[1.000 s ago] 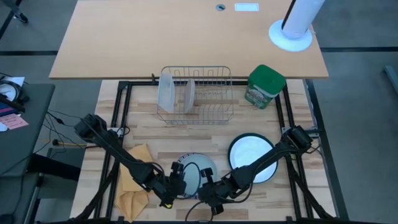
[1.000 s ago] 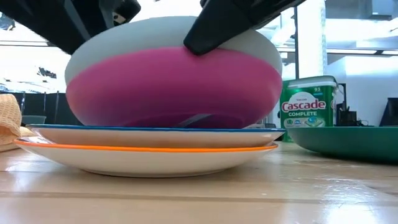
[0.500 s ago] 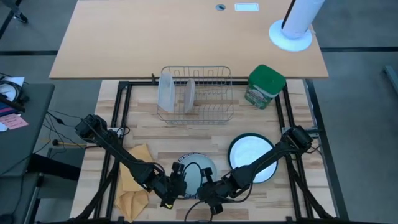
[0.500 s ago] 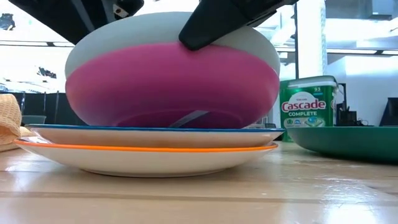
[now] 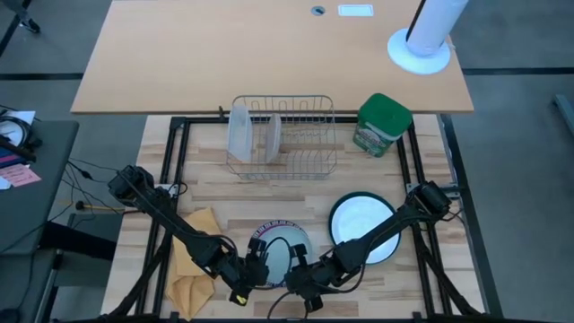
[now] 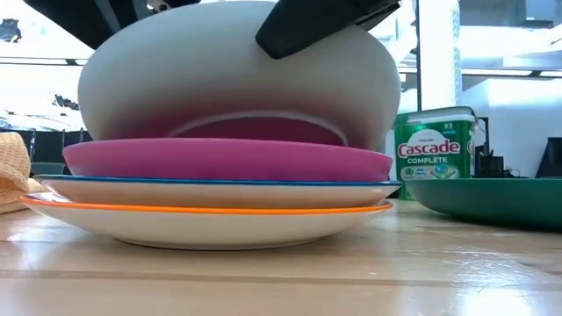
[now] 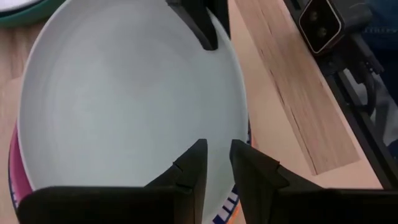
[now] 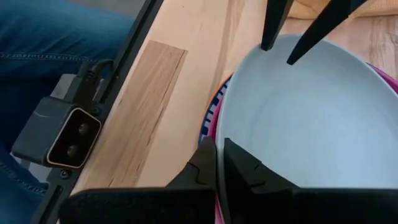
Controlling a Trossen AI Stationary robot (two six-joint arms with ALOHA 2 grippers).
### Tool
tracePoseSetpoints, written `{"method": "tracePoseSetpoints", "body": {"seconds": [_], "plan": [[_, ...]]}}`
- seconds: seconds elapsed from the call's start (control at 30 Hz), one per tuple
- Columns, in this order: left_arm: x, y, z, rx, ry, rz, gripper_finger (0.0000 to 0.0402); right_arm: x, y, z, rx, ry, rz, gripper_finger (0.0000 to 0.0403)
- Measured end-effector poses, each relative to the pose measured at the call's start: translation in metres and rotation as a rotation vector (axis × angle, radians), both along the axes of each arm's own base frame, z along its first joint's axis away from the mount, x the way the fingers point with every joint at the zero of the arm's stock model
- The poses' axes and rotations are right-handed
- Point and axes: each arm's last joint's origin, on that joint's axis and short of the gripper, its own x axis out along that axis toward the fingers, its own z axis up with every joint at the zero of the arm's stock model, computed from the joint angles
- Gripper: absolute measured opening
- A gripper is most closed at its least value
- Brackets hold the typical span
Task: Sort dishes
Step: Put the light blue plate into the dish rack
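While you lift the grey plate off the stack at the high view's lower centre, keep both grips level. Your right gripper pinches its near rim with fingers pressed together; your left gripper is by the near-left rim, fingers narrowly spread. Raise evenly so the magenta plate stays put.

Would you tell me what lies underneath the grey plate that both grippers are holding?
Under the lifted grey plate sits a magenta plate, stacked on a blue-rimmed plate and an orange-rimmed plate. The lower plates' centres are covered, so nothing between them can be seen.
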Motion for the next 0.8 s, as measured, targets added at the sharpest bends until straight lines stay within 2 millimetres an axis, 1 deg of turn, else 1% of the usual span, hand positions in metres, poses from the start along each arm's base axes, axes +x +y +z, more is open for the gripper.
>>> {"method": "tracePoseSetpoints", "body": {"seconds": [0.43,0.57,0.8], "plan": [[0.0009,-0.0044,0.0025,-0.043,-0.024,-0.013,0.007,0.0004,-0.0006,-0.0001,-0.003,-0.003,-0.009,0.001],[0.0018,-0.0047,0.0037,-0.017,-0.059,0.001,0.007,0.0009,-0.0009,0.0001,-0.002,-0.006,-0.011,0.001],[0.0014,-0.0029,-0.0002,0.013,-0.059,0.013,0.007,0.0008,-0.0008,0.0001,-0.002,-0.006,-0.01,0.001]]}}
